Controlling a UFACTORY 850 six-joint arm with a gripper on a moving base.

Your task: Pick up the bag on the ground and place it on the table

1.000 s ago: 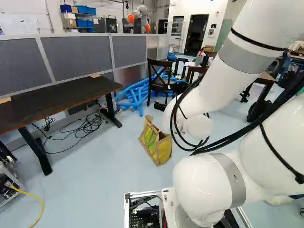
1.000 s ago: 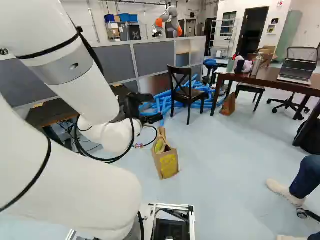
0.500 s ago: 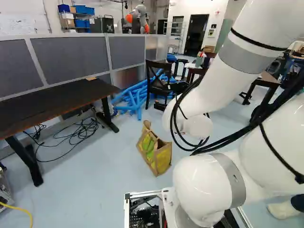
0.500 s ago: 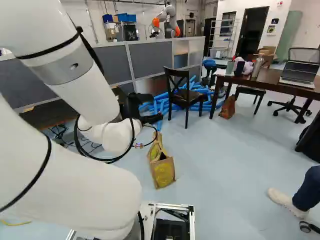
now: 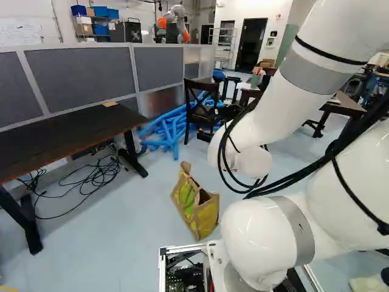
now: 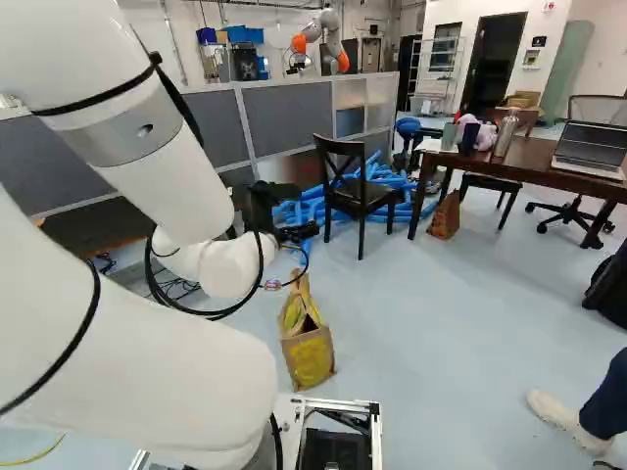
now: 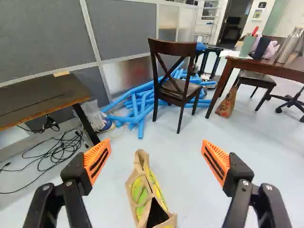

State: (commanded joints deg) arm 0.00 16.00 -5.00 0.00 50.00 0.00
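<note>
Biggest first: the grey partition (image 5: 85, 73) runs across behind the scene, and my white arm (image 5: 322, 70) looms large at the right of the left base view. The dark-topped table (image 5: 67, 137) sits along the partition, and the brown table (image 6: 534, 159) is over at the right of the right base view, laptop (image 6: 593, 147) on top. Between the two tables there's the heap of blue tubes (image 5: 167, 126), with the dark chair (image 6: 362, 196) just in front. And here's our bag (image 5: 203, 216), tan with yellow and green, down on the floor well short of that chair. Now the gripper (image 6: 297, 233): fingers wide apart, orange pads (image 7: 97, 161) touching nothing, and in the wrist view the bag shows below the gap between them.
</note>
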